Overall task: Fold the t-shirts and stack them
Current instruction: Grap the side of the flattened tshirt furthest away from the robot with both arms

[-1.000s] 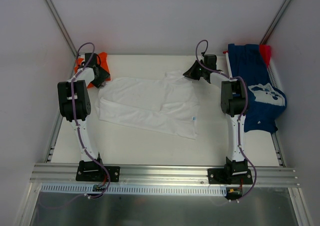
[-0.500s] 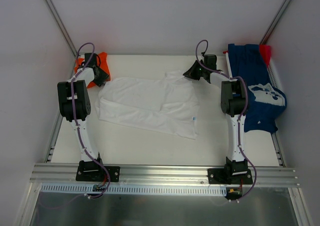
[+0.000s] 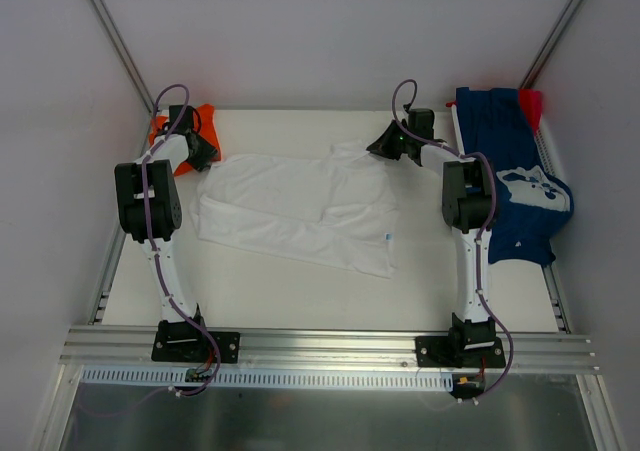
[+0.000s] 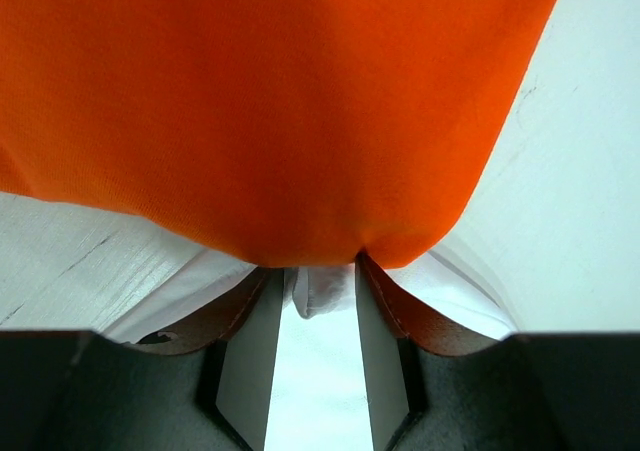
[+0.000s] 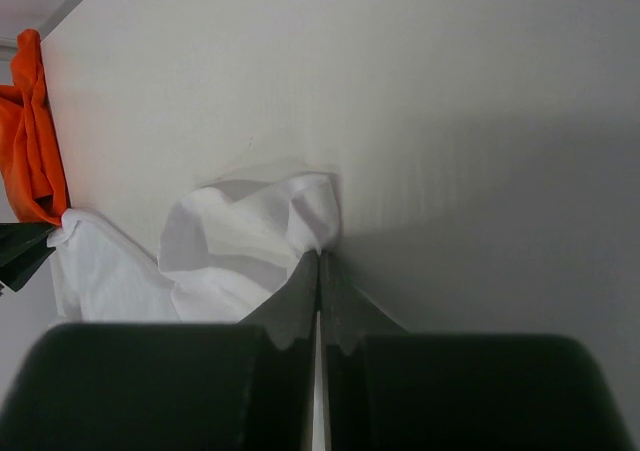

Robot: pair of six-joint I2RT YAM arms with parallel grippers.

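Note:
The white t-shirt (image 3: 300,206) lies spread on the table, partly folded. My left gripper (image 3: 203,151) is at its far left corner. In the left wrist view the jaws stand a little apart with a bunch of white cloth (image 4: 322,289) between the fingertips, under the orange t-shirt (image 4: 270,101). The orange t-shirt (image 3: 165,131) lies bunched at the far left. My right gripper (image 3: 378,147) is shut on the white shirt's far right edge (image 5: 310,211). The navy t-shirt (image 3: 515,176) with white print lies at the right, and a small red one (image 3: 530,101) is behind it.
The table's white surface (image 3: 290,291) runs to the aluminium rail (image 3: 330,346) at the near edge. Grey walls enclose the back and both sides. The navy shirt hangs over the table's right edge.
My left gripper has stayed about where it was, its jaws closing partway. The right gripper and the shirts look unchanged.

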